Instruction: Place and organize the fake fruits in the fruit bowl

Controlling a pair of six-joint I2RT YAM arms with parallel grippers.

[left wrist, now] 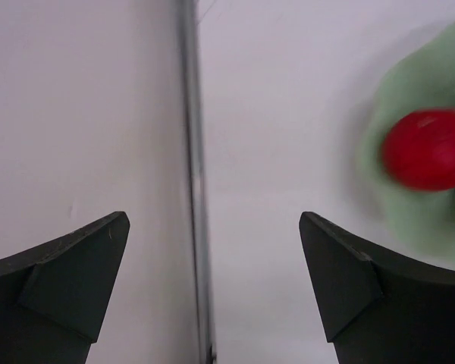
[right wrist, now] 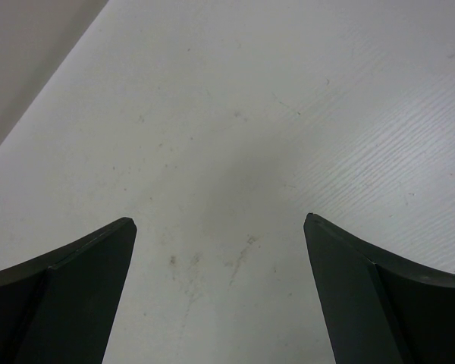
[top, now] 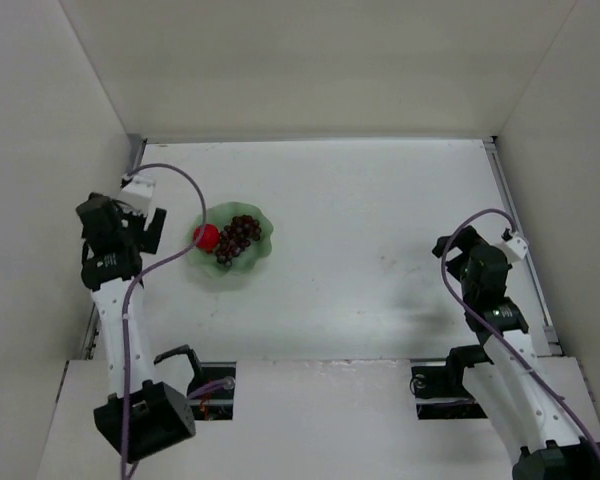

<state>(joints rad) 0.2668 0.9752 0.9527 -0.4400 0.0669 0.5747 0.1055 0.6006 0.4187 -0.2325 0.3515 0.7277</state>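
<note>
Judged all but complete: both fake fruits already inside the container, with no fruit visible outside it. Remaining, at most: tidying of the arrangement and withdrawal of the arms. On the table, left of centre: fruit bowl, upright. Contains the grape bunch across its middle and right portion. Contains also the red fruit at its left side, touching the grapes and close to the rim. Left gripper: spread wide, empty, just beside the bowl's left edge. Right gripper: likewise spread, empty, well apart from the bowl, over bare table.
</note>
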